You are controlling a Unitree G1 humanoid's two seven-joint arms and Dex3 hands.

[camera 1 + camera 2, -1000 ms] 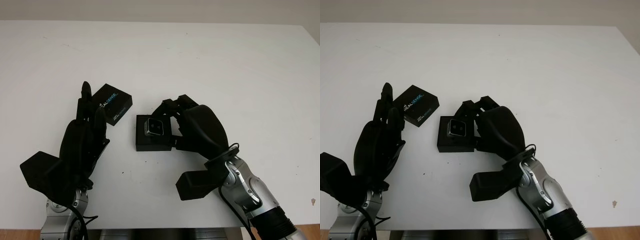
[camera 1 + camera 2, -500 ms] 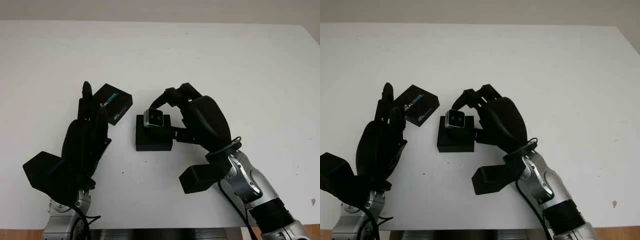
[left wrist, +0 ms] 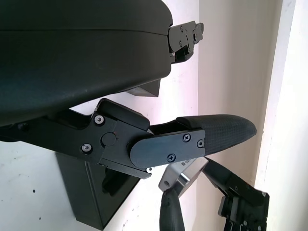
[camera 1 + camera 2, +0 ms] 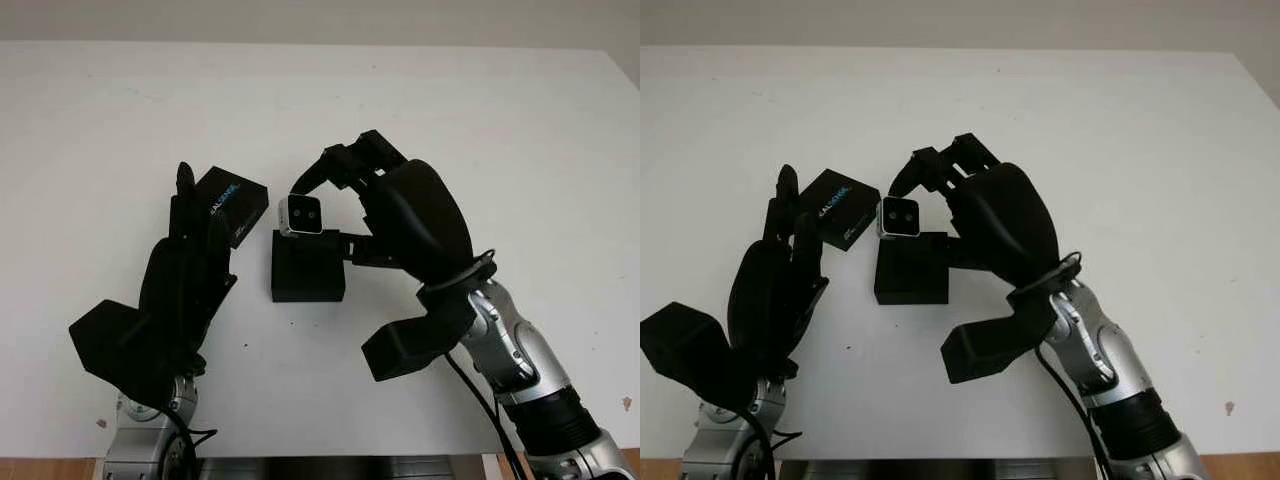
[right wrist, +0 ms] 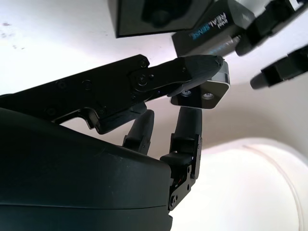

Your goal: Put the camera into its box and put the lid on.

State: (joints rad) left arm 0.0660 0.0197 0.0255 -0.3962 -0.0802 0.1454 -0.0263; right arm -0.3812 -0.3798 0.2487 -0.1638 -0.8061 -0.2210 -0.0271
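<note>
Pinching the camera (image 4: 301, 215) above the box (image 4: 307, 271), right hand (image 4: 385, 215) clamped on it — ready to lower in. Left hand (image 4: 185, 275) holds nothing, beside lid (image 4: 231, 206) — ready to cap.

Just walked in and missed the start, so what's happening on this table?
The right hand holds the small silver camera in its fingertips, above the far edge of the open black box. The left hand is open beside the printed lid, which lies on the table left of the box. The lid isn't on yet.
</note>
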